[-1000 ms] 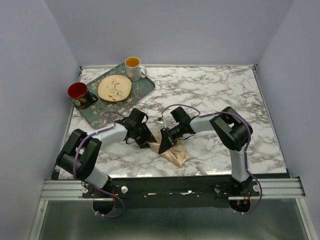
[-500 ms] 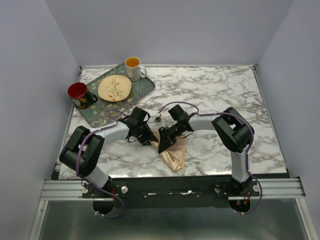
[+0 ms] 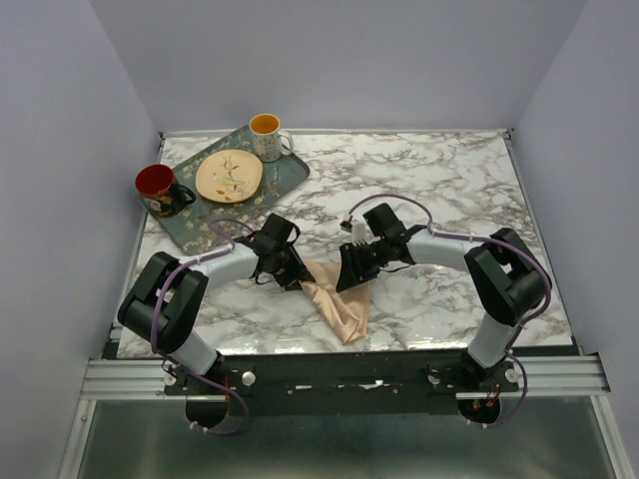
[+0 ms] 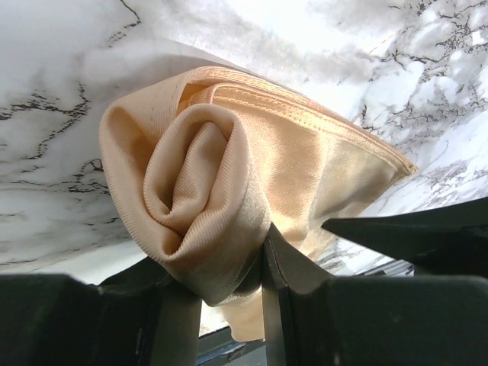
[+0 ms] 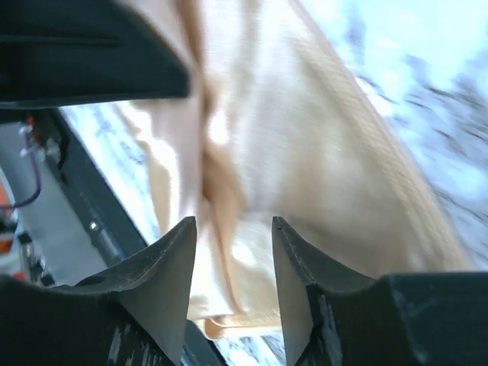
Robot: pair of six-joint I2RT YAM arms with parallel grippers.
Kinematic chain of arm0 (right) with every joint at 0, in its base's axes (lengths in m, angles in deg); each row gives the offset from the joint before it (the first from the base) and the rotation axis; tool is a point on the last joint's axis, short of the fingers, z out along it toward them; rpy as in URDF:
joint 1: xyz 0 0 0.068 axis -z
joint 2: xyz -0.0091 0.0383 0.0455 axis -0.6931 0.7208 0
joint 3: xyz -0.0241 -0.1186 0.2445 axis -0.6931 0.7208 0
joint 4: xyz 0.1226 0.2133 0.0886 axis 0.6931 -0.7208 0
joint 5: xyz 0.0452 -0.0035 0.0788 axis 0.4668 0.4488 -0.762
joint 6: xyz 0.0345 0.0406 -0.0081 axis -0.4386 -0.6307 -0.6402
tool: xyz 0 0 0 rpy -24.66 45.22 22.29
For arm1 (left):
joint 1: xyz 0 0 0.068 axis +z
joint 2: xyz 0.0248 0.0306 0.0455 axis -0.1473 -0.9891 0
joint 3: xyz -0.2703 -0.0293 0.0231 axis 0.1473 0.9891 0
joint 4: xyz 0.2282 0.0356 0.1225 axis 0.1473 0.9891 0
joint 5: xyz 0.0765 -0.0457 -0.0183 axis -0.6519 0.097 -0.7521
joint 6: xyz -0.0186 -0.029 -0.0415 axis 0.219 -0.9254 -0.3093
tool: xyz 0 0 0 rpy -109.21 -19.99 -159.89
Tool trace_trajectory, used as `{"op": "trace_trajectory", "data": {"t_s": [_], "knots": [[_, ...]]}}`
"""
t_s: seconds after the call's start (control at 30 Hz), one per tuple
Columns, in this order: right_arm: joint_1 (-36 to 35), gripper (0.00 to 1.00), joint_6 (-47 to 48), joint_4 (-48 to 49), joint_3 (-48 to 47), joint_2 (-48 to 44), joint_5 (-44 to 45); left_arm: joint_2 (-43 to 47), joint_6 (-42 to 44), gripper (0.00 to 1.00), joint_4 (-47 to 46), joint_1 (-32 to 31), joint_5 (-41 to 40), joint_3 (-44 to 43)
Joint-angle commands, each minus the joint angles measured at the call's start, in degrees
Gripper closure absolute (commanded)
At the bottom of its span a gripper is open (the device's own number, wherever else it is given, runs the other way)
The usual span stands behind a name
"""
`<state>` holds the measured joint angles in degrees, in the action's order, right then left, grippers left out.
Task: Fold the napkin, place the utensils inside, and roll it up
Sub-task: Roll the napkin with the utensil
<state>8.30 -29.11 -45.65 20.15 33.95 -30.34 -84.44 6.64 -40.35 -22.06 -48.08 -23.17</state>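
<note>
Now the right fingers (image 5: pixel 164 267) have spread and are closing again on the napkin (image 3: pixel 339 299), which lies crumpled near the table's (image 3: pixel 449 180) front edge. The left fingers (image 4: pixel 286 297) pinch its bunched end, so folding looks unfinished.

A robot lab cell — plain lilac walls (image 3: pixel 60 150) boxing a marble tabletop (image 3: pixel 429 180), two arms (image 3: pixel 215 267) bolted to an aluminium rail (image 3: pixel 339 377).
</note>
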Motion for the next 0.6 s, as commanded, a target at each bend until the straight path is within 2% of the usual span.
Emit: {"op": "trace_trajectory", "data": {"t_s": [0.0,0.07,0.1,0.17,0.33,0.57], "knots": [[1.73,0.58,-4.55,-1.70,2.21,-1.52,10.69,0.85,0.87,1.00,3.59,-0.33,-5.15,1.73],[1.73,0.71,-4.72,-2.49,1.68,-0.03,14.72,0.86,0.52,1.00,3.24,-0.33,-4.97,1.91],[1.73,0.85,-4.63,-2.84,1.33,0.24,15.96,0.86,0.25,1.00,3.15,-0.33,-4.88,2.00],[1.74,0.94,-4.46,-2.84,1.15,0.68,19.47,0.94,-0.27,1.00,2.63,-0.33,-4.53,2.26],[1.74,0.96,-3.75,-4.51,-1.74,4.01,25.73,0.51,-1.24,1.00,1.22,-0.33,-3.92,2.88],[1.82,0.97,0.19,-9.60,-13.78,11.31,30.04,-0.46,-4.05,1.00,-1.94,-0.24,-4.44,4.46]]}}
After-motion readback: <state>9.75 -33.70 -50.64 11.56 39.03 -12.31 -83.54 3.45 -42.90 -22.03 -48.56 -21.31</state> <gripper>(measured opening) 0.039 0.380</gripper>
